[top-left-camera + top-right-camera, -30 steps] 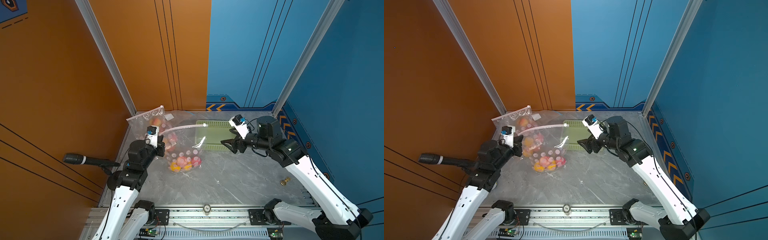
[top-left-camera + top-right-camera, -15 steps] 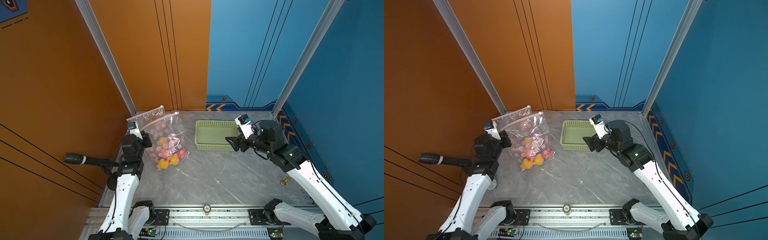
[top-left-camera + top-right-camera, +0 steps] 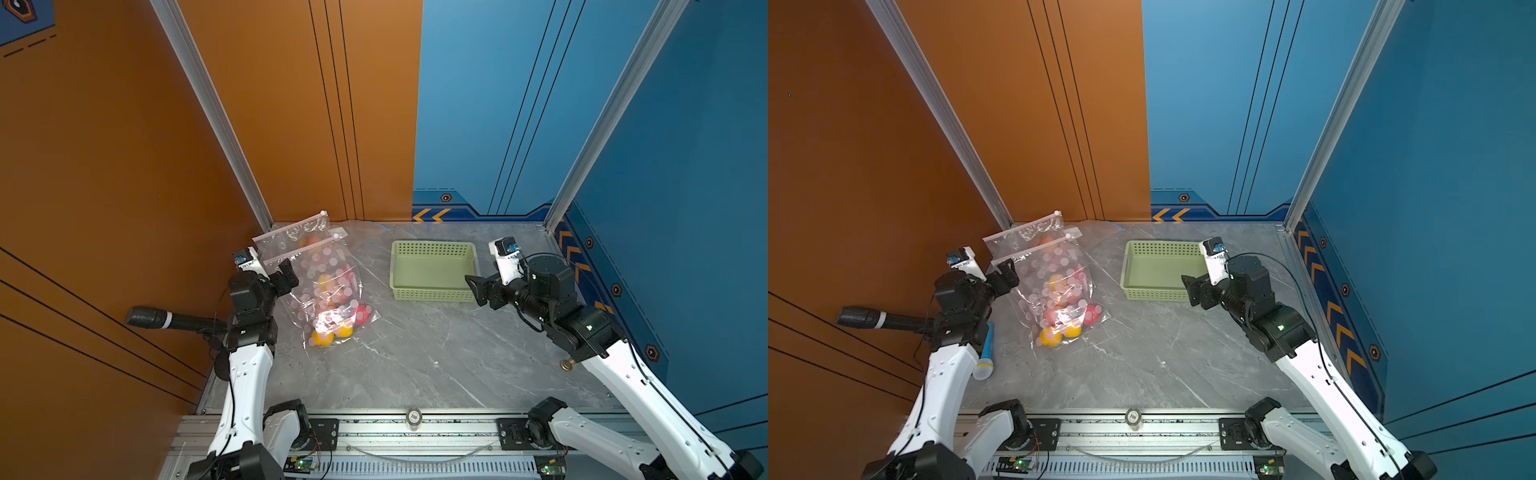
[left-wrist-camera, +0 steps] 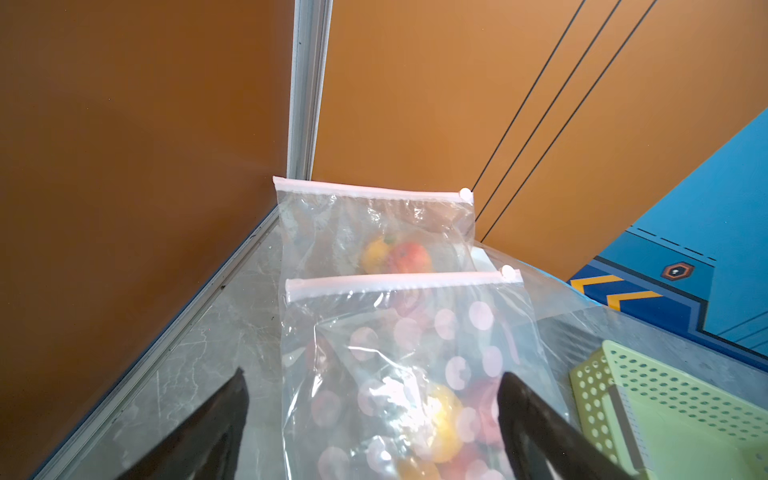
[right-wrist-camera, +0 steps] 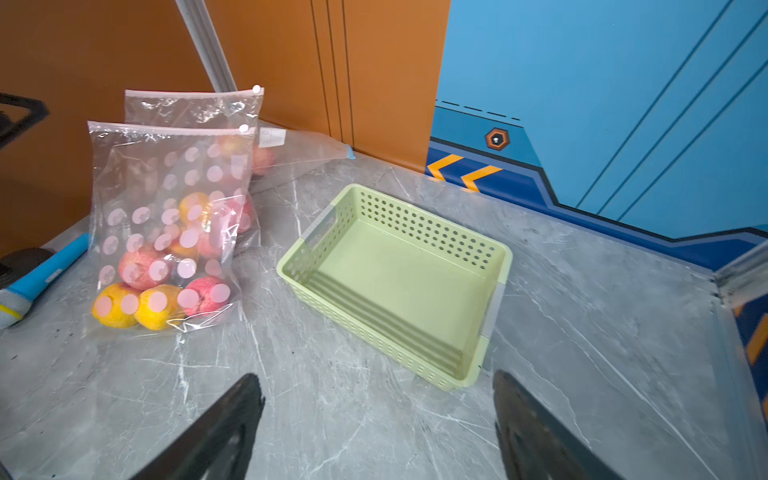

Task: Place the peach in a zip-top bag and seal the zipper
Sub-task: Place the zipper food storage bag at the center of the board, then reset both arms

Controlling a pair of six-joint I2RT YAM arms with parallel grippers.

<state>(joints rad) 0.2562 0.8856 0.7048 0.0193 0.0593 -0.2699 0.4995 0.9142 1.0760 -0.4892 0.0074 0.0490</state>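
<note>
Dotted zip-top bag (image 3: 330,286) now back by the wall (image 3: 124,166), free; left tool (image 4: 372,376), right tool (image 5: 376,378) both spread.

This is a robotics lab cell, a purpose-built test booth rather than a lived-in room. Flat orange wall panels (image 3: 291,124) and blue wall panels (image 3: 478,104) meet at bare aluminium posts (image 3: 208,108), with orange chevron markings (image 3: 430,215) along the base. A grey marble-pattern bench (image 3: 415,353) forms the work surface. Along its front edge runs a slotted metal rail (image 3: 374,428) carrying the white-and-black left arm (image 3: 245,382) and right arm (image 3: 623,374), tipped by the left claw (image 3: 289,274) and right claw (image 3: 476,289). Exposed circuit boards (image 3: 301,464) with green lights sit below the rail, and a microphone (image 3: 153,319) pokes in from the side.
</note>
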